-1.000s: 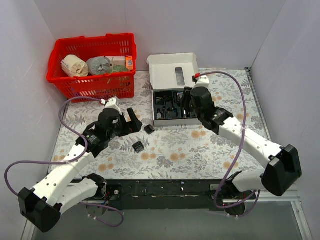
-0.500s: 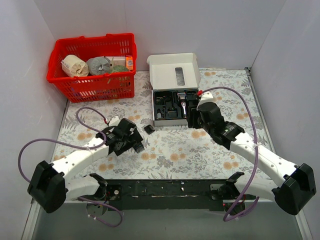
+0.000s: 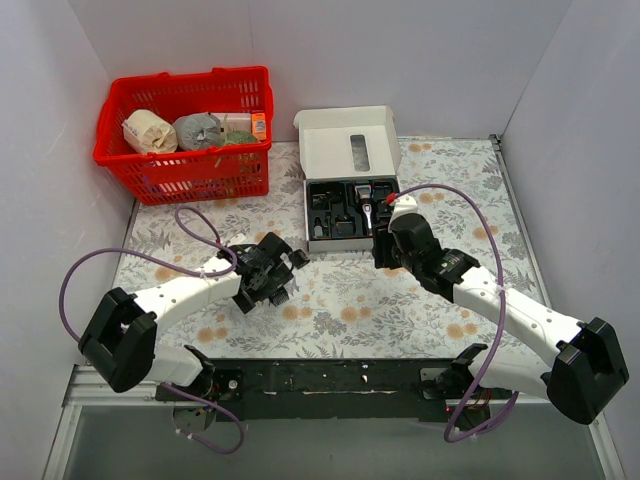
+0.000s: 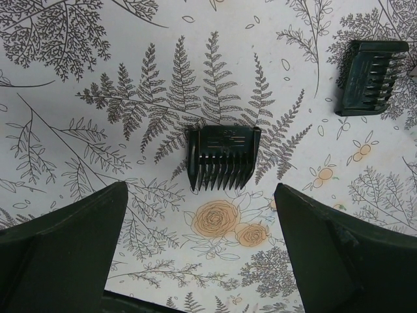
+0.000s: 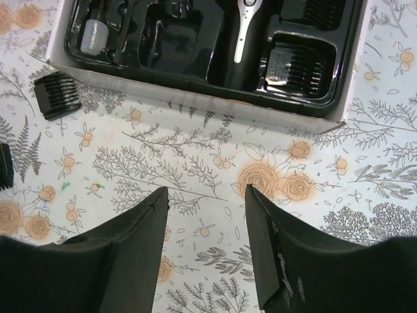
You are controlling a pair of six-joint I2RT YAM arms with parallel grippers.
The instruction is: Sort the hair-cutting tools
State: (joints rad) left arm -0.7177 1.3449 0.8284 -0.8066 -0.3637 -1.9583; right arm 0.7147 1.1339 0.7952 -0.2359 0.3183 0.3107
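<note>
Combs first: a matte black plastic comb (image 4: 223,156), ribbed, w/ short straight teeth pointing back at me, lies flat on the fern-and-flower tablecloth (image 4: 85,91). It's right between the fingers of my left gripper (image 4: 199,189), which is spread as wide as it goes & has hold of nothing; neither finger touches the comb. A second comb (image 4: 368,77), same shape, sits farther out to the right, apart from the first.

My right wrist cam shows what the left can't: the grey-white cardboard kit box (image 5: 195,98) w/ its glossy moulded black tray. The slim clipper (image 5: 242,29), w/ a silvery strip down it, lies in a slot there. A toothed attachment (image 5: 296,65) is seated in the compartment to its right. A loose comb by the box (image 5: 57,94) lies on the cloth just outside the near wall; can't tell if it's that second one. My right gripper (image 5: 207,190) hangs over bare cloth near that wall, jaws partly apart, nothing between them.

Only the overhead cam shows the red plastic mesh basket (image 3: 185,170) at far left & the box lid (image 3: 348,140) folded back.
</note>
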